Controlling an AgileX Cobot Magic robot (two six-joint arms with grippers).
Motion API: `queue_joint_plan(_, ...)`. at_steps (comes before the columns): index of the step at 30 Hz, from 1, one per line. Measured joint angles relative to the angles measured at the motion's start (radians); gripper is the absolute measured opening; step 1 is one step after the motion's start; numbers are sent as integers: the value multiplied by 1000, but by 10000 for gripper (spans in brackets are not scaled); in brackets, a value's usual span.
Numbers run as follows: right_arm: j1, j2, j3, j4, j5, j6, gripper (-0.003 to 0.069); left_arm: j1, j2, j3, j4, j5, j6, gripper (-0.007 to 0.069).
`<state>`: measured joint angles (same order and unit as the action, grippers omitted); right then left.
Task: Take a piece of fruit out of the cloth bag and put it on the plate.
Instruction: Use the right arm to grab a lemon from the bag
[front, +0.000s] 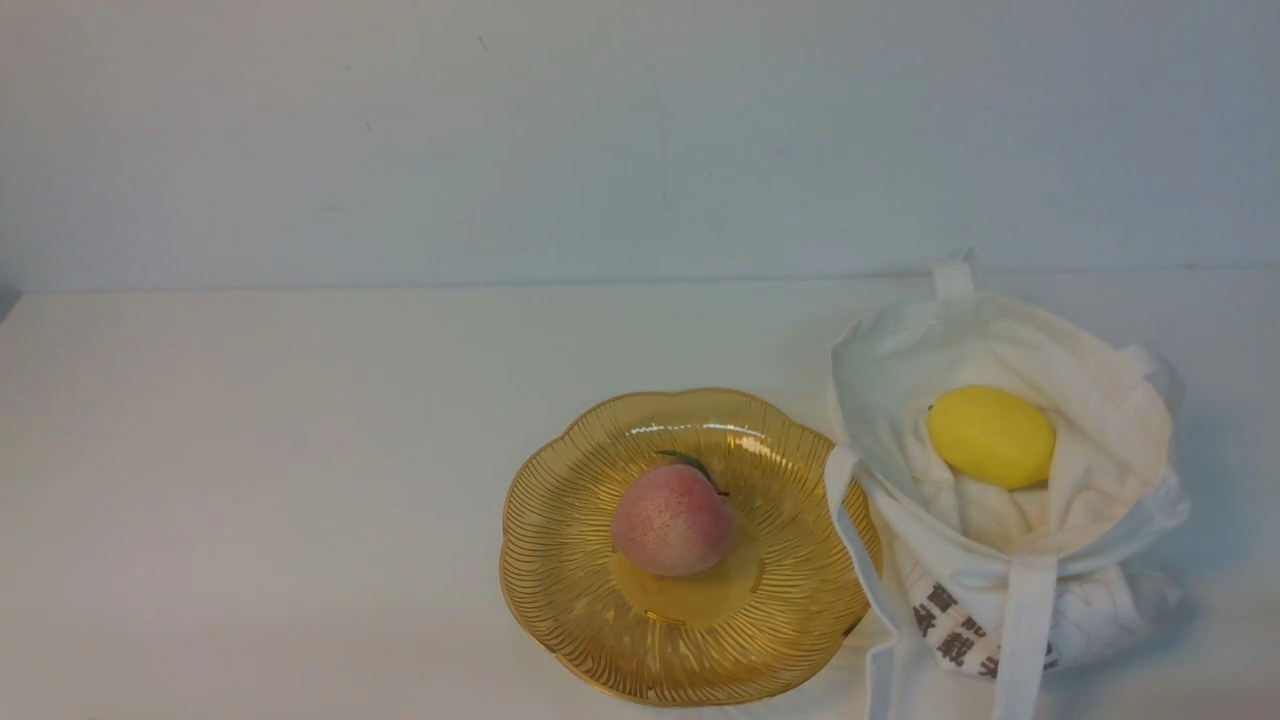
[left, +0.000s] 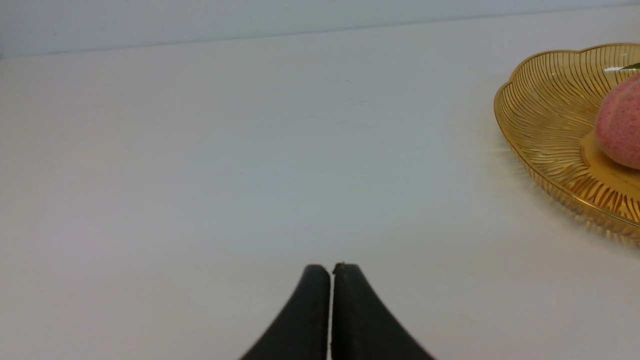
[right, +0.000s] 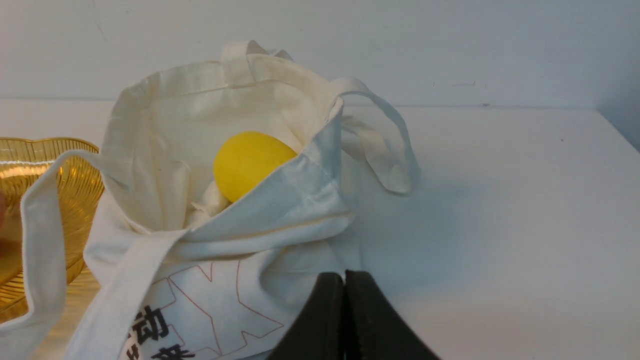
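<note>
The yellow lemon (front: 991, 437) lies inside the open white cloth bag (front: 1090, 400) at the right of the table; it also shows in the right wrist view (right: 247, 162) inside the bag (right: 250, 235). The amber glass plate (front: 570, 600) stands just left of the bag and holds a pink peach (front: 672, 519). My right gripper (right: 344, 274) is shut and empty, close in front of the bag's printed side. My left gripper (left: 331, 267) is shut and empty over bare table, well away from the plate (left: 545, 110). Neither gripper shows in the front view.
One bag strap (front: 850, 540) drapes over the plate's right rim. Another strap (right: 385, 145) loops out on the bag's far side. A pale wall stands behind the white table (front: 300, 450), whose right edge shows in the right wrist view.
</note>
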<state>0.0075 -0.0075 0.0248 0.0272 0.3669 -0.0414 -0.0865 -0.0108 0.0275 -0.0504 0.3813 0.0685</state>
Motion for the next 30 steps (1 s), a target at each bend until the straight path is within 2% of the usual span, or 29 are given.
queue_joint_plan(12, 0, 0, 0, 12, 0, 18, -14, 0, 0, 0, 0, 0, 0, -8)
queue_joint_plan(15, 0, 0, 0, 86, -6, 83, -14, 0, 0, 0, 0, 0, 0, -8)
queue_joint_plan(19, 0, 0, 5, 343, -54, 234, -14, 0, 0, 0, 0, 0, 0, -8)
queue_joint_plan(23, 0, 0, 5, 531, -113, 273, -14, 0, 0, 0, 0, 0, 0, -8)
queue_joint_plan(26, 0, 0, 5, 598, -177, 259, -14, 0, 0, 0, 0, 0, 0, -8)
queue_joint_plan(29, 0, 0, -18, 607, -206, 233, -14, 0, 0, 0, 0, 0, 0, -8)
queue_joint_plan(30, 0, 0, -75, 586, -208, 178, -14, 0, 0, 0, 0, 0, 0, -8)
